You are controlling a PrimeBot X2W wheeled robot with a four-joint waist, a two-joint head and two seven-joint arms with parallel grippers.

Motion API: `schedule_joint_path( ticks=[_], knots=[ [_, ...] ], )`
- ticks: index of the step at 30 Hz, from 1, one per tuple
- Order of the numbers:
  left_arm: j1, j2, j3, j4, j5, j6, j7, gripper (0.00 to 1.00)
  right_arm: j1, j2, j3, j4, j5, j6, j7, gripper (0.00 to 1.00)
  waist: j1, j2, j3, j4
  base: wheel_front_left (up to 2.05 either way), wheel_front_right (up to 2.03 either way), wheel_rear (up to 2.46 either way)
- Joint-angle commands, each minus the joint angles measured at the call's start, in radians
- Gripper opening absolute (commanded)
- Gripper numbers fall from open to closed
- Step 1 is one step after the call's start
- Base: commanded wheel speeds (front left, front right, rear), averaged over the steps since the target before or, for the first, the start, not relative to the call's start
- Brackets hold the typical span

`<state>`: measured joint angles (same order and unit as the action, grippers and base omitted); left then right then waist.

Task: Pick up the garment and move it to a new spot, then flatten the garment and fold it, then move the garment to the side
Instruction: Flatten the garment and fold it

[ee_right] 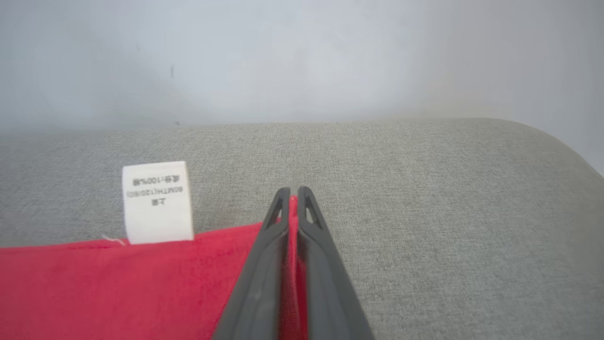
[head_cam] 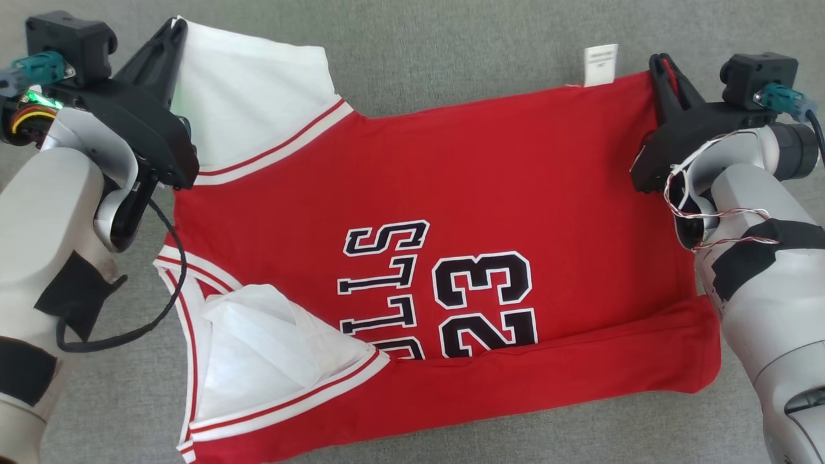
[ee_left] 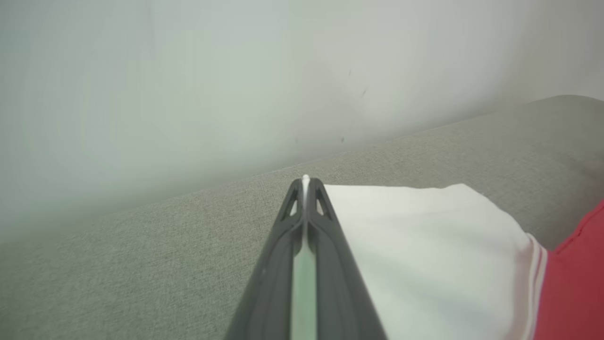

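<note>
Item under inspection: one red jersey [head_cam: 451, 193], lying spread on a grey fabric surface [head_cam: 451, 38], front side up. Its neck end is to the left and its hem end to the right.

Left claw [head_cam: 173, 27]: at the far left corner of the jersey. Jaws are pressed together on the white shoulder panel. In the left wrist view a strip of white cloth runs between the two fingers of the left claw [ee_left: 306, 183] and pokes out at the tips. The rest of the white panel of the jersey [ee_left: 424, 245] hangs to the right of the raised fingers, with red cloth beyond its striped trim.

Right claw [head_cam: 657, 63]: at the far right corner, on the hem. Jaws are pressed together on the red cloth. In the right wrist view the right claw [ee_right: 292, 191] has red fabric pinched between its fingers up to the tips. The jersey [ee_right: 118, 283] extends left from there along the surface [ee_right: 448, 212].

Condition of the jersey:
- A white label [head_cam: 601, 64] sticks out past the far edge, near the right claw, and sticks up off the surface. Its print is legible in the right wrist view [ee_right: 157, 202].
- The near edge is turned over on itself in a long red fold [head_cam: 567, 367], which covers the lower part of the number 23 [head_cam: 486, 303] and of the black lettering [head_cam: 383, 290].
- At the near left, the armhole lies open and shows the white lining [head_cam: 271, 348], which is creased.

Background: a pale wall [ee_left: 188, 71] stands behind the far edge of the surface [ee_left: 118, 264].
</note>
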<state>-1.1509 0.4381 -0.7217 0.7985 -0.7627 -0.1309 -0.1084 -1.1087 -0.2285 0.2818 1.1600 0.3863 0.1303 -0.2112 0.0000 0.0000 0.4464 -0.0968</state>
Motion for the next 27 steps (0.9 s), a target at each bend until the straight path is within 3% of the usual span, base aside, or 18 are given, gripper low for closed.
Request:
schedule_joint_path(
  ticks=[1, 10, 16, 27],
  knots=[
    [0.001, -0.003, 0.000, 0.001, -0.013, 0.002, -0.013, 0.00, 0.002, -0.011, 0.003, 0.001, 0.011, 0.001, -0.015, 0.00, 0.0000, 0.0000, -0.023, 0.008, 0.00, 0.00, 0.00],
    [0.151, -0.006, -0.029, -0.078, -0.040, 0.002, -0.097, 0.00, 0.163, -0.041, 0.041, -0.083, 0.126, 0.001, -0.050, 0.00, 0.0000, 0.0000, -0.125, 0.035, 0.00, 0.00, 0.00],
    [0.313, 0.016, -0.019, -0.206, -0.059, 0.028, -0.136, 0.00, 0.328, -0.110, 0.074, -0.214, 0.241, 0.001, -0.055, 0.00, 0.0000, 0.0000, -0.192, 0.072, 0.00, 0.00, 0.00],
    [0.638, 0.047, -0.027, -0.525, -0.021, 0.166, -0.155, 0.00, 0.672, -0.201, -0.009, -0.544, 0.361, 0.001, -0.054, 0.00, 0.0000, 0.0000, -0.252, 0.147, 0.00, 0.00, 0.00]
  ],
)
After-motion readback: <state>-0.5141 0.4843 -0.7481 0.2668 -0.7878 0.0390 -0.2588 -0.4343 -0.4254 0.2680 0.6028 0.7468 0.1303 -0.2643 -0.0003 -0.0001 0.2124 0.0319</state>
